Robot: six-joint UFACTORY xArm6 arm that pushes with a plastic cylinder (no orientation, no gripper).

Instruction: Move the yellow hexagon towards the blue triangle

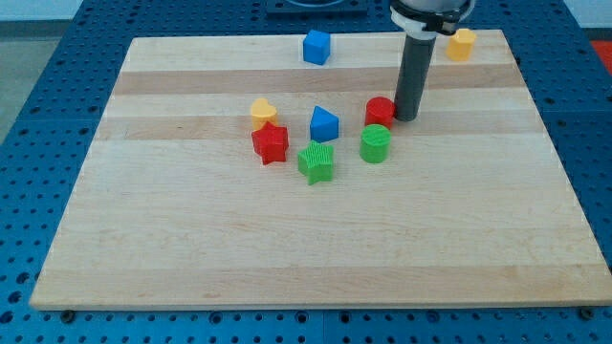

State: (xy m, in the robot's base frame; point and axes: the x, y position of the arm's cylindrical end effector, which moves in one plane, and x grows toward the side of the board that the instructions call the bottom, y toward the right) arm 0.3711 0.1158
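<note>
The yellow hexagon (461, 44) sits near the board's top right corner. The blue triangle (323, 123) lies near the middle of the board. My tip (406, 118) rests on the board just right of the red cylinder (380, 111), touching or nearly touching it. The tip is below and left of the yellow hexagon and right of the blue triangle.
A blue cube (316, 47) is at the top centre. A yellow block (263, 113) and a red star (271, 143) lie left of the triangle. A green star (316, 161) and a green cylinder (375, 143) lie below it. The wooden board (191, 248) sits on a blue perforated table.
</note>
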